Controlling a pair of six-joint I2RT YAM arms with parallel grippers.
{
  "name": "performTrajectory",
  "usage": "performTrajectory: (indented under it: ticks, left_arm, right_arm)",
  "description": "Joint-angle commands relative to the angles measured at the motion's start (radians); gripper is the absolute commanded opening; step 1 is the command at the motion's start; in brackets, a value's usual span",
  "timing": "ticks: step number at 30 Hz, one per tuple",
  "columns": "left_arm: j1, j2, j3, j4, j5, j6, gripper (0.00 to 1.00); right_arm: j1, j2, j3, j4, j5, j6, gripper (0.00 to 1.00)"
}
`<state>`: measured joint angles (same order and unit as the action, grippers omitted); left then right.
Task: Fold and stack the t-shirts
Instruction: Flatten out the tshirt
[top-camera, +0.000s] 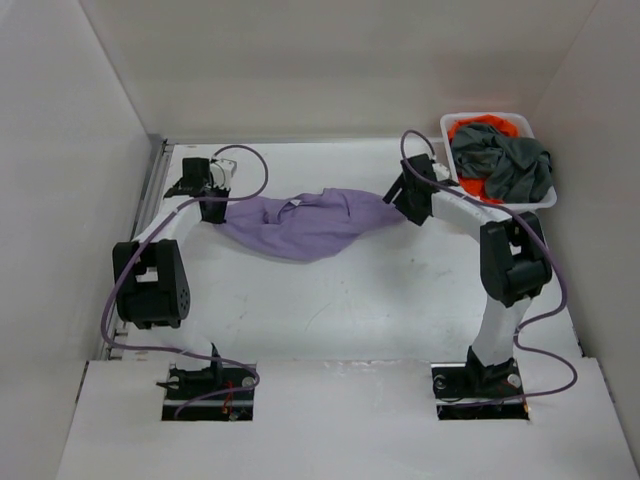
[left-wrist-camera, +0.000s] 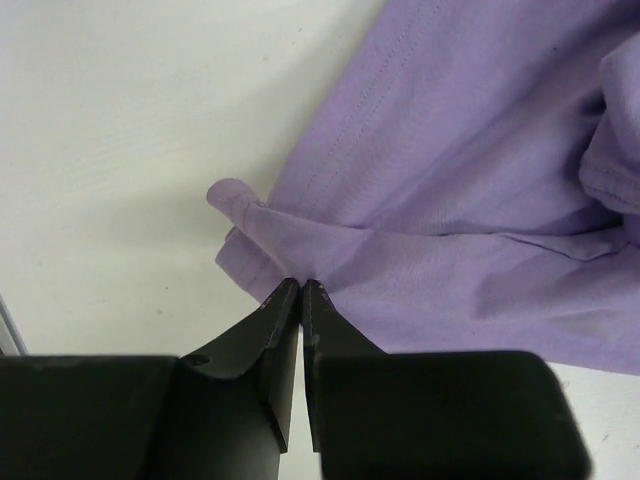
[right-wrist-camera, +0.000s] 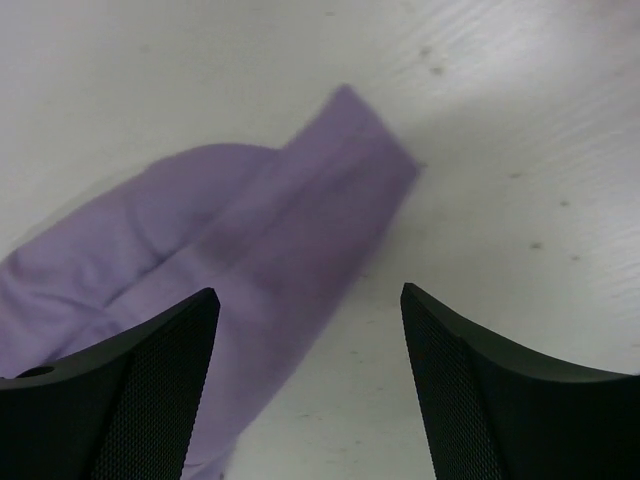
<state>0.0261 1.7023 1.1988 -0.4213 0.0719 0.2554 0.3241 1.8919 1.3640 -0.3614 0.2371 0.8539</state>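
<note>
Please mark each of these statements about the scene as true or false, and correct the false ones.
1. The left gripper is shut on an edge of the lavender shirt. True.
2. The right gripper is shut on that shirt. False: its jaws stand open above the shirt's end and grip nothing.
3. The dark grey shirt lies in the white basket, over the orange shirt. True.
4. The lavender shirt is neatly folded. False: it lies rumpled on the table, between the two grippers.
5. The basket stands at the near left corner. False: it is at the far right.
</note>
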Motion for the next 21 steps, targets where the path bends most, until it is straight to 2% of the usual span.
performTrajectory:
  ticks: [1, 6, 11, 13, 19, 21]
  left_arm:
    - [0.010, -0.082, -0.025, 0.026, 0.009, -0.001, 0.05]
    - [0.010, -0.095, -0.031, 0.027, 0.009, -0.007, 0.05]
    - [0.007, -0.112, -0.054, 0.041, 0.009, -0.007, 0.05]
    - [0.004, -0.115, -0.057, 0.041, 0.009, -0.005, 0.05]
    - [0.002, -0.135, -0.047, 0.036, 0.016, -0.008, 0.06]
    - [0.002, -0.141, -0.045, 0.033, 0.019, -0.010, 0.06]
  right_arm:
    - [-0.065, -0.004, -0.022, 0.027, -0.011, 0.063, 0.78]
    - [-0.099, 0.090, 0.105, -0.062, -0.022, 0.040, 0.79]
    - [-0.087, 0.225, 0.320, -0.178, -0.028, 0.022, 0.80]
    - [-0.083, 0.265, 0.357, -0.227, -0.038, 0.027, 0.82]
    - [-0.066, 0.262, 0.363, -0.335, -0.036, 0.001, 0.69]
    - [-0.049, 0.263, 0.368, -0.375, -0.033, -0.028, 0.59]
